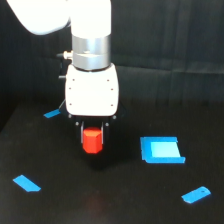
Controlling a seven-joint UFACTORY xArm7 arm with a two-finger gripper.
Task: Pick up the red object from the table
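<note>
Blue flat pieces dot the black desk [115,200]: going left to right, a small slanted strip at lower left [26,183], a tiny sliver at centre left [51,114] just beside the arm's white housing, a larger square piece right of centre [161,150], and a rounded strip at lower right [196,195]. Between them, at the frame's centre, the red object [92,140], an orange-red hexagonal block, sits between the dark fingers [83,136] of the gripper [93,136], which points straight down. The fingers look closed against its sides, so it seems gripped for lifting; whether it touches the desk or hangs just above I cannot tell. Nothing stands in the way: the square piece is near but apart, the others well apart. Dark wrinkled cloth [170,40] hangs behind.
</note>
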